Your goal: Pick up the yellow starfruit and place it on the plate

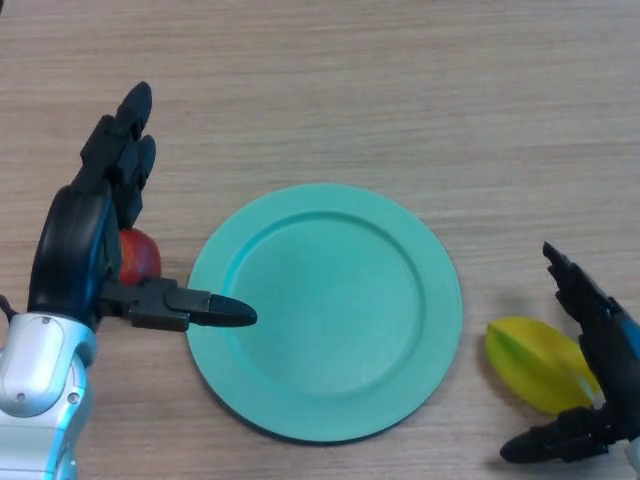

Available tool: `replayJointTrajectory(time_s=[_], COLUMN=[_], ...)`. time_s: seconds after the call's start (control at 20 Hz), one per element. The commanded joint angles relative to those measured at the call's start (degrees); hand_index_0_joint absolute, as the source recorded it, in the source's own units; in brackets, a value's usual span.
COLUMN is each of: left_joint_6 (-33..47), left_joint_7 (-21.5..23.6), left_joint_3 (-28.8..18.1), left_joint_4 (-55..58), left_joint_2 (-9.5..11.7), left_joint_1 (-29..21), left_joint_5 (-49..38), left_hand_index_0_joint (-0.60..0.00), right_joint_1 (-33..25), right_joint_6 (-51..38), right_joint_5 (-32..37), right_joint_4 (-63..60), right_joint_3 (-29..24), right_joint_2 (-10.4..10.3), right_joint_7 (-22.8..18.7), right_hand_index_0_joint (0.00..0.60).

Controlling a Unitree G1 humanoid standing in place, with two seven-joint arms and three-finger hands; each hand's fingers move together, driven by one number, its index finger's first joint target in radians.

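Right black hand [590, 390] spread open round yellow ridged starfruit [535, 362], not clamped. Left black hand [95, 235] open, thumb over round teal plate [325, 310] rim; red fruit [140, 256] beneath.

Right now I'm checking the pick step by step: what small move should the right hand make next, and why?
Probably curl the right hand round the yellow starfruit. Its fingers are spread on either side of the fruit, which lies on the table right of the empty plate. The left hand shows at the plate's left.
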State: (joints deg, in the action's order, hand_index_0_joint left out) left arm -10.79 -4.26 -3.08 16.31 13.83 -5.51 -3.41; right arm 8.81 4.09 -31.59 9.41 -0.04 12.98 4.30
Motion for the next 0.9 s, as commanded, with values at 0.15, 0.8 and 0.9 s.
replayJointTrajectory(time_s=[0.15,0.8,0.9], left_joint_6=[9.53,7.95,8.28], left_joint_7=[1.21,1.25,1.1], left_joint_3=[-4.72,-4.42,-4.48], left_joint_4=[3.87,3.09,3.16], left_joint_2=[1.9,2.06,2.12], left_joint_1=[-1.31,-3.35,-3.42], left_joint_5=[-1.01,-3.58,-4.21], left_hand_index_0_joint=[0.0,0.0,0.0], right_joint_1=[-0.34,-9.13,-12.73], right_joint_6=[-6.88,-0.28,-0.58], right_joint_5=[-3.57,1.85,1.58], right_joint_4=[0.07,6.39,5.72], right_joint_3=[-2.6,1.31,3.18], right_joint_2=[1.95,0.75,0.04], right_joint_7=[-4.56,1.67,1.3], right_hand_index_0_joint=[0.55,0.6,0.6])
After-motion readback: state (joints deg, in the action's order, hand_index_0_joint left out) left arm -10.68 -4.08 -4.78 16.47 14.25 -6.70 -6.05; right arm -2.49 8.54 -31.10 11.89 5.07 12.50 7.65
